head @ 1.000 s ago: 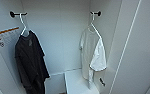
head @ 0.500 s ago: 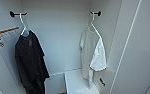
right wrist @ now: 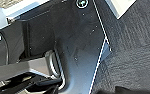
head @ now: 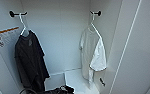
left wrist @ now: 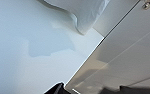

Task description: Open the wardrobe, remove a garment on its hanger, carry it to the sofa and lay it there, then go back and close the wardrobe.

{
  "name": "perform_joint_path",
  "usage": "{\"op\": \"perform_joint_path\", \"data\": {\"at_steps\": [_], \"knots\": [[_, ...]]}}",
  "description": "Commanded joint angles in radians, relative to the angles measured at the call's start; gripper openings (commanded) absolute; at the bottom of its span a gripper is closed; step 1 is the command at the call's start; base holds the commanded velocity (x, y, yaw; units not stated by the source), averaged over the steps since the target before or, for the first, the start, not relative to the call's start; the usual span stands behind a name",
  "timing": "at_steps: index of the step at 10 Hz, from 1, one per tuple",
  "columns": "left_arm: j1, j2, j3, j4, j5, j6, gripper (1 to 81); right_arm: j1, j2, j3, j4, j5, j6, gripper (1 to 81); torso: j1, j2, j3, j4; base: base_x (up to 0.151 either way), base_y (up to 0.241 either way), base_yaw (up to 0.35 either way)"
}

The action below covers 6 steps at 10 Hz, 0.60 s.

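1. The wardrobe point(head: 58, 37) stands open and takes up nearly the whole head view. Its white back wall spans the middle of the frame, and one open door point(head: 138, 55) runs down the right side.
2. A long black garment point(head: 29, 62) hangs at the left of the frame, reaching almost to the wardrobe floor. It hangs from a white hanger on a dark peg point(head: 12, 13) at the upper left.
3. The garment point(head: 92, 53), a white short-sleeved T-shirt, hangs inside the wardrobe at centre right, close to the right inner wall. In the left wrist view its lower edge shows at the top of the frame, above the white wardrobe floor.
4. A label point(head: 4, 36) with an orange stripe sits on the left inner wall, just left of the black garment.
5. The hanger point(head: 94, 23) carrying the T-shirt is thin and white, and its hook rests over a second dark peg point(head: 97, 12) at the upper right.
6. Dark robot parts show at the bottom centre of the head view. The jaws of the left gripper stand open, but I cannot tell how the jaws of the right one stand.
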Motion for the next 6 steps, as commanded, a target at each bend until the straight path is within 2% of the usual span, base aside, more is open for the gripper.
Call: {"op": "perform_joint_path", "data": {"at_steps": [1, 6], "knots": [[-0.253, -0.001, 0.032, -0.08, 0.03, -0.013, 81.1, 0.045, 0.004, 0.002, 0.01, -0.055, 0.002, 81.1, 0.0, 0.0, 0.0, 0.0, 0.0, 0.0, 0.0], [-0.466, 0.013, 0.032, -0.177, 0.052, -0.013, 81.1, 0.041, 0.016, 0.003, 0.01, -0.055, 0.002, 81.1, 0.0, 0.0, 0.0, 0.0, 0.0, 0.0, 0.0]]}}
